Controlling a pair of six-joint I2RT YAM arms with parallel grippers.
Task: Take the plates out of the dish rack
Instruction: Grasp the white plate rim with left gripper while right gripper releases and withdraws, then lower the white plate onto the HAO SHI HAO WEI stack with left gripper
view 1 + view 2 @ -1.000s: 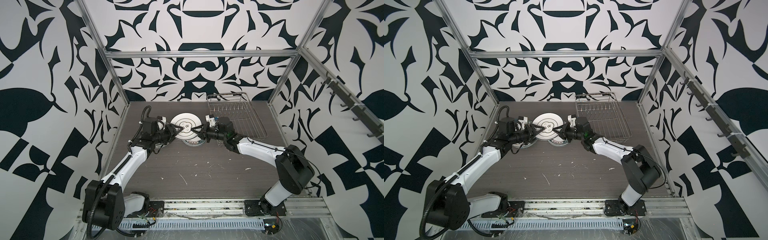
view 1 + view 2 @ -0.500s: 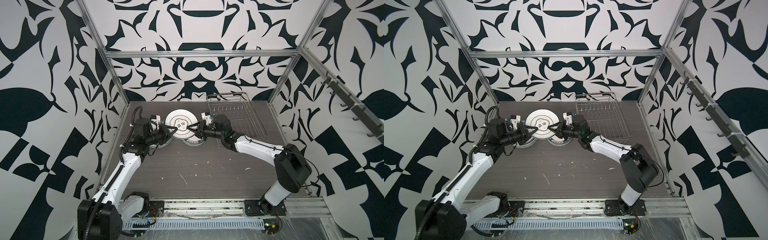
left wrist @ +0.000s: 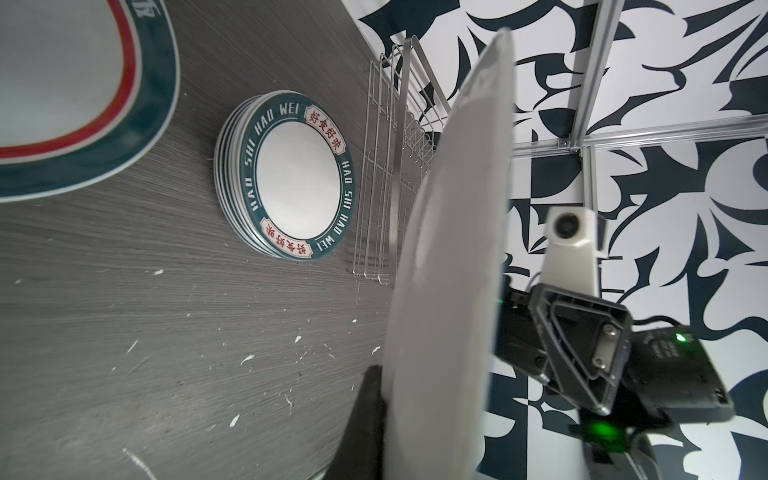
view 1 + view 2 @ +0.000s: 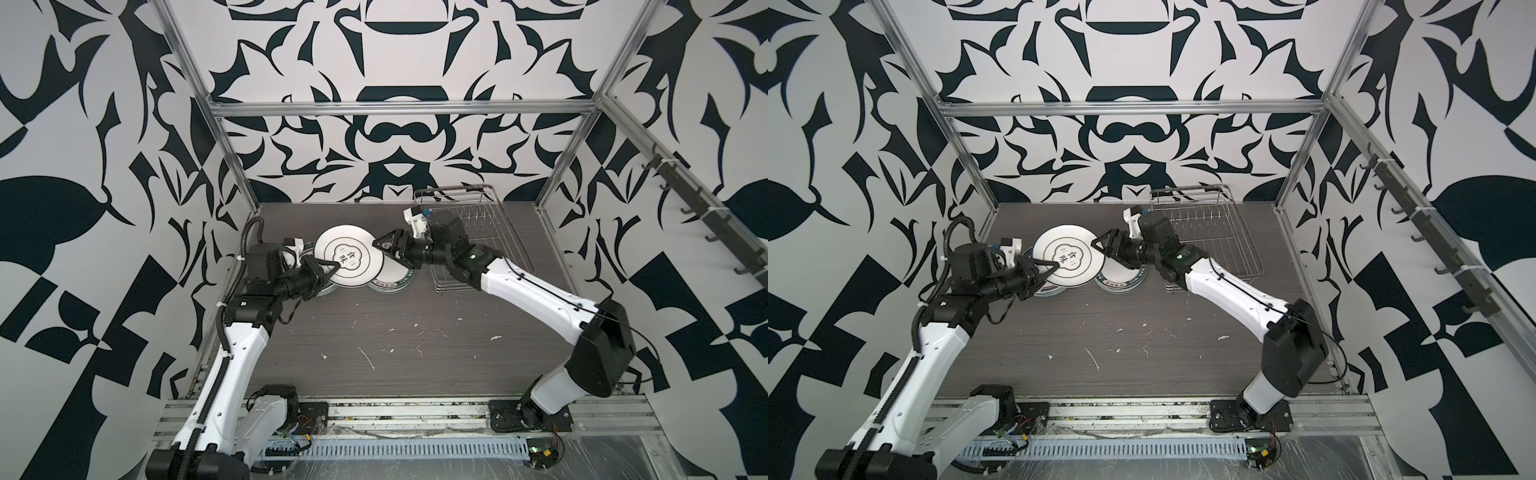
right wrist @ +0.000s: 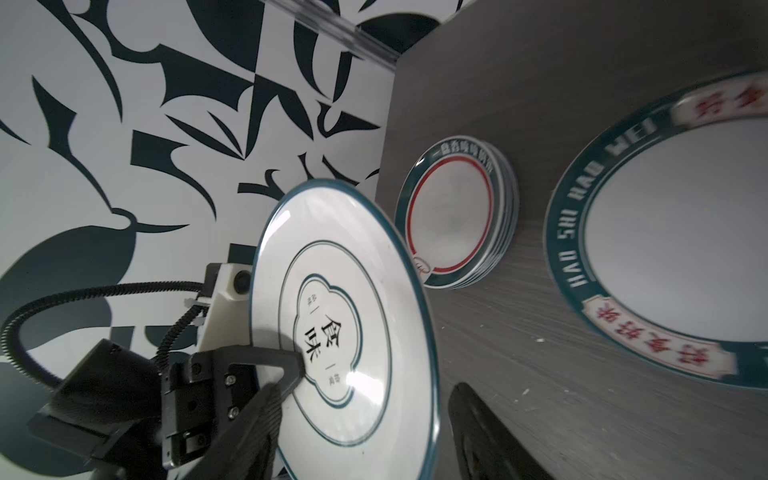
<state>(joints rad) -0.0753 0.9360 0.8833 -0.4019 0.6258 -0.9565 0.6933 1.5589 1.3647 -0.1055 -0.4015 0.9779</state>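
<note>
Here we are at the back of the dark grey wood-grain tabletop (image 4: 395, 332), and the round white plate with a thin teal rim and a cloud-shaped emblem (image 4: 348, 255) is up in the air, tilted on edge, its face turned up toward us! The left gripper (image 4: 330, 269) is pinched tight on its near-left rim, one black finger (image 5: 286, 361) pressed right against the emblem. Opposite it, the right gripper (image 4: 384, 253) has its jaws spread wide, one either side of the far rim, with daylight showing around the plate in the right wrist view. Below sit two stacks: teal-rimmed plates with a red ring (image 5: 451, 216) on the left, teal-banded lettered plates (image 4: 392, 282) just beside them. The shiny silver wire dish rack (image 4: 455, 190) stands off to the right, apart from the lifted plate.
</note>
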